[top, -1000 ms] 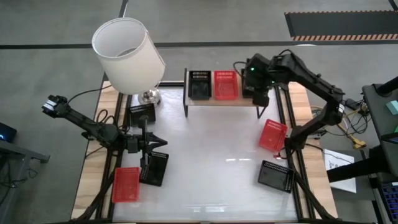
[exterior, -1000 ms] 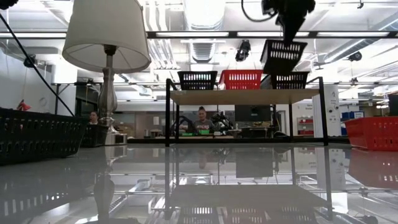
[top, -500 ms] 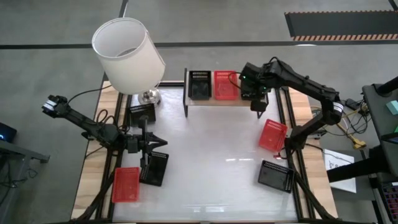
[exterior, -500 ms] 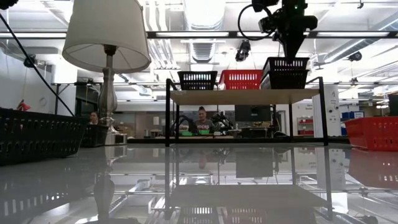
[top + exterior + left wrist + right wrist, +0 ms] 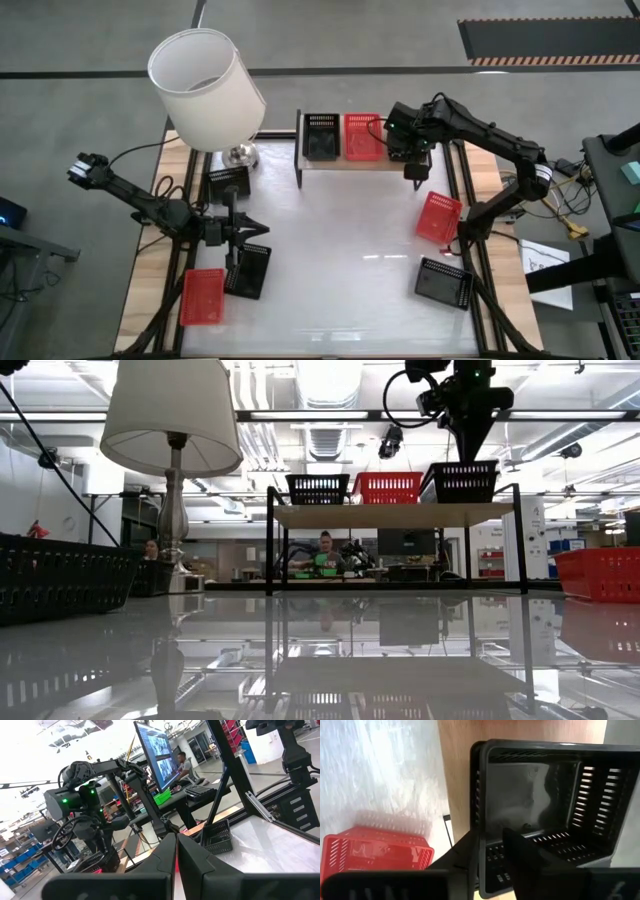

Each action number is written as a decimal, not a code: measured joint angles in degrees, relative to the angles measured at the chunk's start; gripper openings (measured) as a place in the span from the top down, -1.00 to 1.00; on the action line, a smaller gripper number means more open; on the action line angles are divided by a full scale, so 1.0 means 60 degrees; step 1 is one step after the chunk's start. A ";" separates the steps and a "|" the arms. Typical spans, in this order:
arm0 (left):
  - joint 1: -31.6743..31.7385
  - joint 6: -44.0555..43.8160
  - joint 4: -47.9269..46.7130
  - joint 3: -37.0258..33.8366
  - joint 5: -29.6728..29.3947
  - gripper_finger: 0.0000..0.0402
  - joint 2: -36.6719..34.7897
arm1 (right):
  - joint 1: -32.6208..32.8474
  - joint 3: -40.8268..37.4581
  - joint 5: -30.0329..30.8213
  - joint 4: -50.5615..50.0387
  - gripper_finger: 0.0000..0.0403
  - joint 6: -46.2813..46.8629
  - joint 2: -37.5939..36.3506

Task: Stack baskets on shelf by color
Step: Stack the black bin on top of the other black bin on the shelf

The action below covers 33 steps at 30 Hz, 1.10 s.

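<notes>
Up at the shelf's (image 5: 360,165) right end, the right pincer (image 5: 408,152) straddles the near wall of a black basket (image 5: 545,805); its wrist view shows one finger inside and one outside that wall with a little slack, so the fingers look eased apart rather than clamped. From overhead the arm hides this basket almost wholly, whereas the low view shows it sitting on the wood board (image 5: 390,515) beside a red basket (image 5: 388,487) and another black basket (image 5: 318,488), three in a row. It is nested on a second black one.

The right wrist view catches the loose red basket (image 5: 375,852) on the desk (image 5: 340,240) below the shelf edge; the overhead view places it near the desk's right rail (image 5: 439,217), with a black one (image 5: 444,283) nearer the front.

Over on the left, the left pincer (image 5: 247,234) waits with its fingers pressed together and empty, above the desk by a black basket (image 5: 248,271) and a red one (image 5: 203,296). Another black basket (image 5: 228,183) sits by the lamp (image 5: 205,88).
</notes>
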 joint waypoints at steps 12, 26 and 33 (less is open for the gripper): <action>0.0001 0.0000 0.0004 0.0000 0.0000 1.00 0.0000 | 0.0007 0.0632 0.0203 -0.0636 0.42 0.1176 -0.0025; -0.0002 -0.0023 0.0016 0.0000 0.0004 1.00 0.0097 | 0.2721 -0.0100 -0.1376 0.2240 0.85 0.1824 -0.0366; -0.0002 -0.0194 0.0100 0.0000 0.0002 1.00 0.0373 | 0.4910 -0.1549 -0.1284 0.4718 0.96 0.2270 -0.0963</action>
